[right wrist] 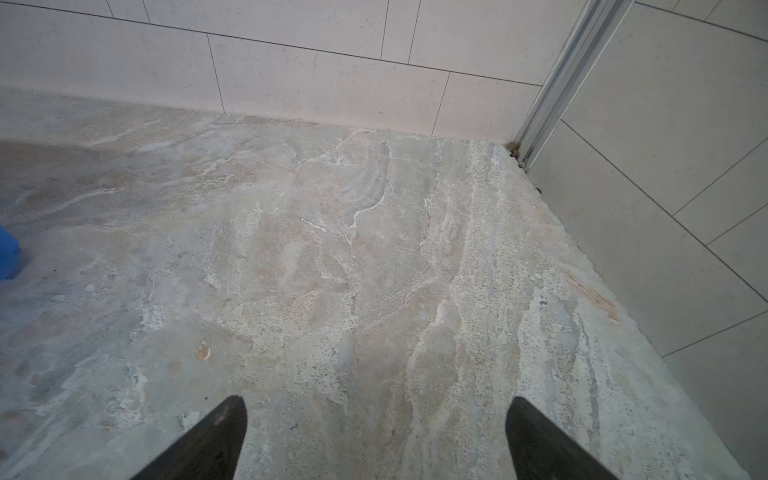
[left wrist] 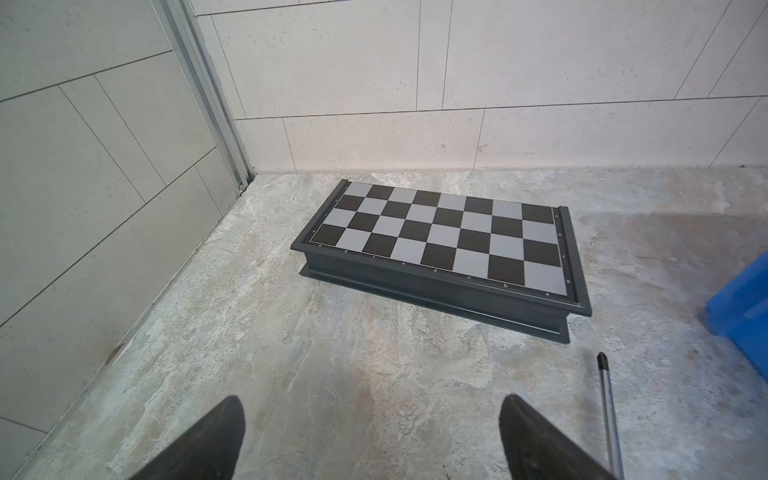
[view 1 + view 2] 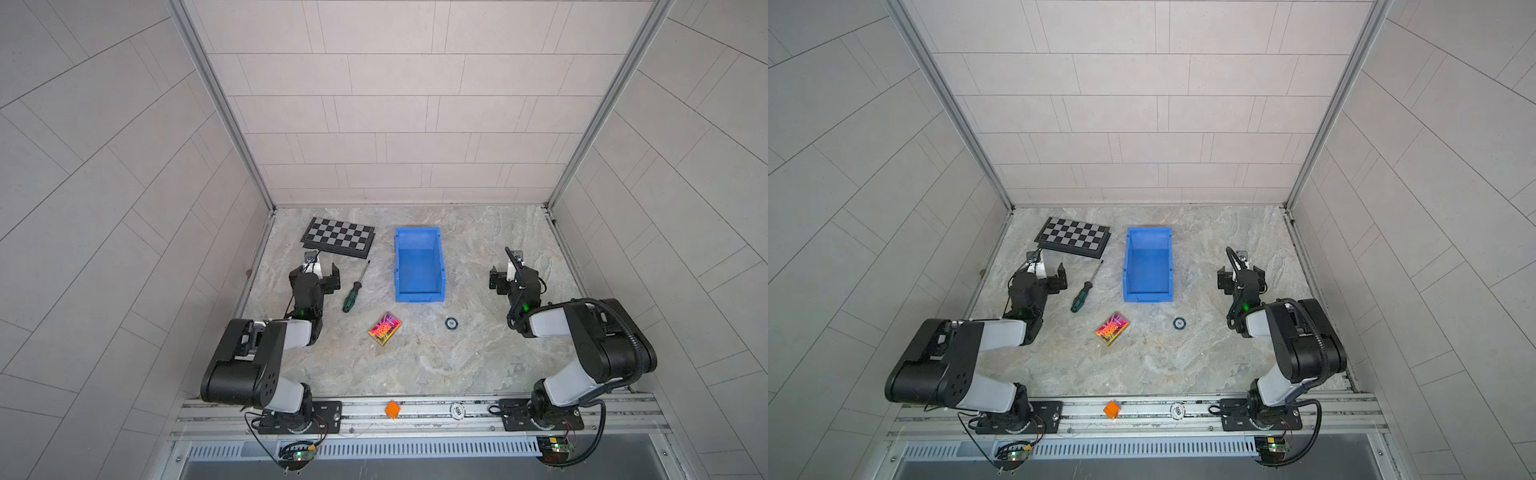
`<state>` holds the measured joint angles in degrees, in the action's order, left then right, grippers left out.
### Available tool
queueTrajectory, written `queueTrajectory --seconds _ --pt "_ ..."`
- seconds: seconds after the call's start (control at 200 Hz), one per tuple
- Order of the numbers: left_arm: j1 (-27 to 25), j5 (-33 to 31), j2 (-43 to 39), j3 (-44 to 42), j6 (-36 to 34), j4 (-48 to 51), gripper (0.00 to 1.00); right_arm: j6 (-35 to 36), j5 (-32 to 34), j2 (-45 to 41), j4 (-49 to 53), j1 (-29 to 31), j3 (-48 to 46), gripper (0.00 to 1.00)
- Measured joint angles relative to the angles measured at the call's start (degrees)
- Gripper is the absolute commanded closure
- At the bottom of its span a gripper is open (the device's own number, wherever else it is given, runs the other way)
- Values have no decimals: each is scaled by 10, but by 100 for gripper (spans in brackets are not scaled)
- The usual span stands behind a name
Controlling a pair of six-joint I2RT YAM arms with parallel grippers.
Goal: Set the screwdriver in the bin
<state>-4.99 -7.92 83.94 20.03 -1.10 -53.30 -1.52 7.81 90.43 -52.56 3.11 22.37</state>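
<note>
Green-and-black-handled screwdriver with a thin dark metal shaft: one item. It lies flat on the marbled stone-pattern table, handle toward the robot and tip pointing toward the far wall. Location: between the left gripper and the bin, apart from both, and not in the bin. The left wrist view catches the screwdriver by its shaft only, just beside one finger.

Bright blue rectangular plastic bin, tall walls, lower front lip: one item. It stands upright, mid-table toward the far wall. Its interior shows bare in both top views.

Left gripper: jaws spread wide with nothing between them. It sits over bare table beside the screwdriver, not touching it.

Right gripper: jaws likewise wide, holding nothing. It is well apart from the bin, on the bin's other side.

Other items, none of the task:
- folded black-and-grey chessboard, beyond the left gripper
- iridescent pink-orange card box, nearer the robot
- small dark ring
- orange cube, on the front metal rail

Task status, judged: nothing accomplished so far. Outstanding steps are to bring a gripper over the handle, close on it, lift, carry it above the blue wall, and release inside. The left arm seems better placed, being the nearer.
</note>
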Motion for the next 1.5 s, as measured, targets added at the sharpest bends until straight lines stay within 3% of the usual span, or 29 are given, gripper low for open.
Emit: queueTrajectory --seconds 1.322,1.417,1.502 --pt "1 -2 -1 0 0 1 0 0 1 0 0 0 0 1" --pt "1 -16 -29 8 4 54 0 -4 17 0 -14 0 -8 1" --pt "2 -27 -73 56 14 160 1 -9 37 -1 -31 0 -23 1"
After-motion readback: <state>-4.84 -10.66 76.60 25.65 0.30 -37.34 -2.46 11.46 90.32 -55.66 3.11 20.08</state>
